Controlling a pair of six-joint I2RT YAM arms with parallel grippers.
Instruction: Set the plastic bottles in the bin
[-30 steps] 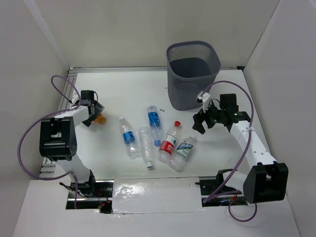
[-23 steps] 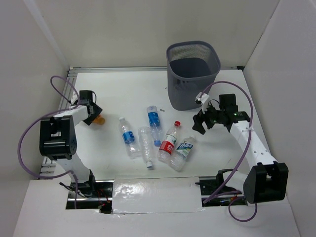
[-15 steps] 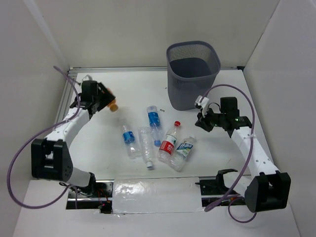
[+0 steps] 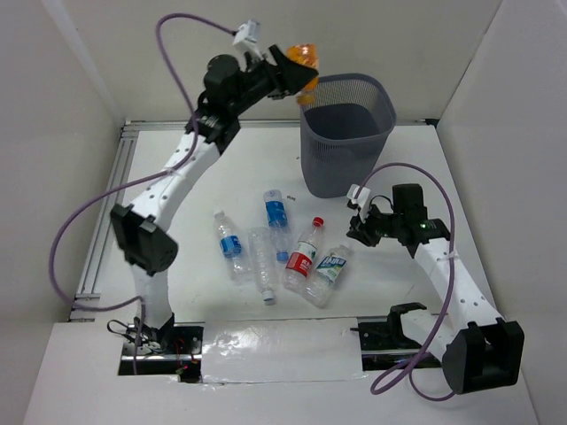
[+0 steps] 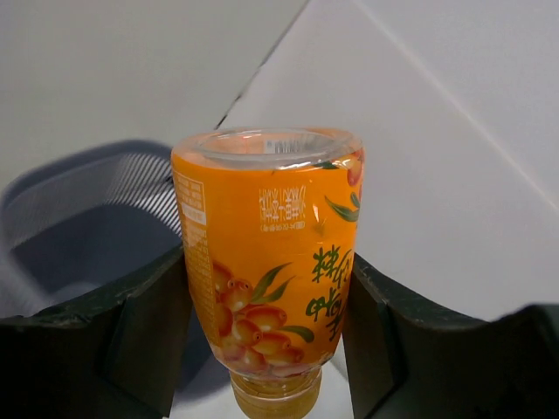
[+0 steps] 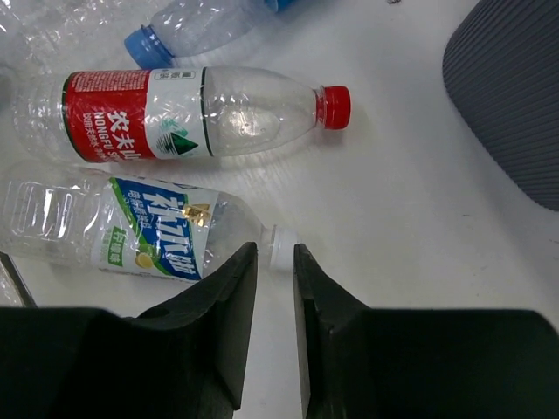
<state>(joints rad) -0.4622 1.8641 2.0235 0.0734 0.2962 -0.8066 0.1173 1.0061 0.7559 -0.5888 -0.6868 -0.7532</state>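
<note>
While the left gripper holds an orange-labelled bottle aloft beside the bin, the step in hand appears to be the delivery of that bottle. In the overhead view the bottle hangs above the far-left corner of the rim, not squarely over the opening. The left fingers pinch it from both sides across the lower part of its label, its neck pointing down and its base up. In the left wrist view the mesh opening lies behind it and to the left. The next move probably calls for a short carry over the mouth and then a spreading of the fingers, since a release here might strike the rim. Five further bottles lie on the table in front of the bin, among them the red-capped bottle and the green-white bottle. The right gripper hovers low over the table with its fingers drawn almost together and gripping nothing. The white cap of the green-white bottle lies just beyond their tips.
</note>
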